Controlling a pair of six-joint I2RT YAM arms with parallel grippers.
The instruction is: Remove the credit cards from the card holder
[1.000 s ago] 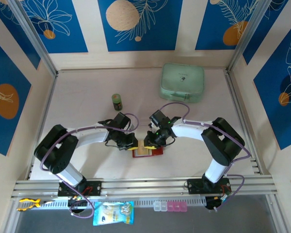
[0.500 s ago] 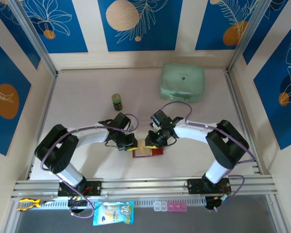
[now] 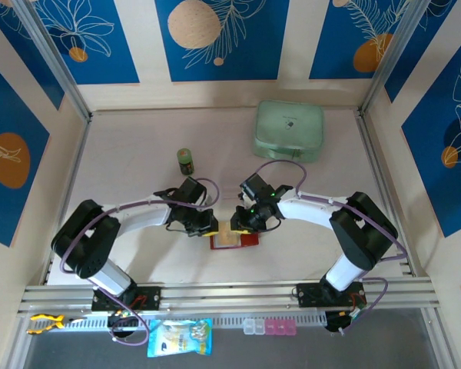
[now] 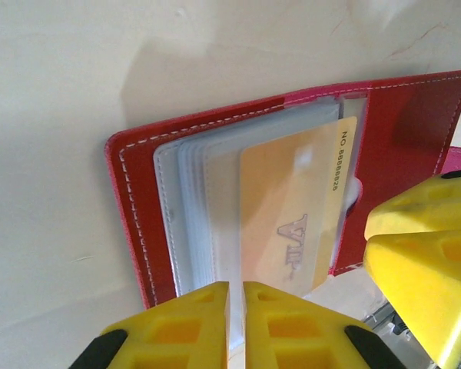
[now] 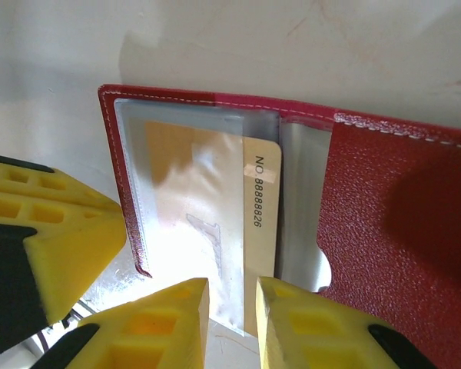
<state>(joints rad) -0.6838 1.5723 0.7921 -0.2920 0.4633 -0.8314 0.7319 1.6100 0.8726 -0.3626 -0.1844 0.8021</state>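
Red card holder (image 4: 415,131) lies open; left hand (image 4: 237,296) pinches its sleeve (image 4: 192,207), right hand (image 5: 232,296) (narrow) straddles the tan-orange card (image 5: 263,223).

A red card holder (image 3: 247,240) lies open on the table (image 3: 131,146). Farther back sit a green case (image 3: 288,131) and a small jar (image 3: 185,161).

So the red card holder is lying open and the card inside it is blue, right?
Not quite. The red card holder is lying open, but the card inside it is tan-orange, not blue. The left wrist view shows it, tucked in a clear sleeve.
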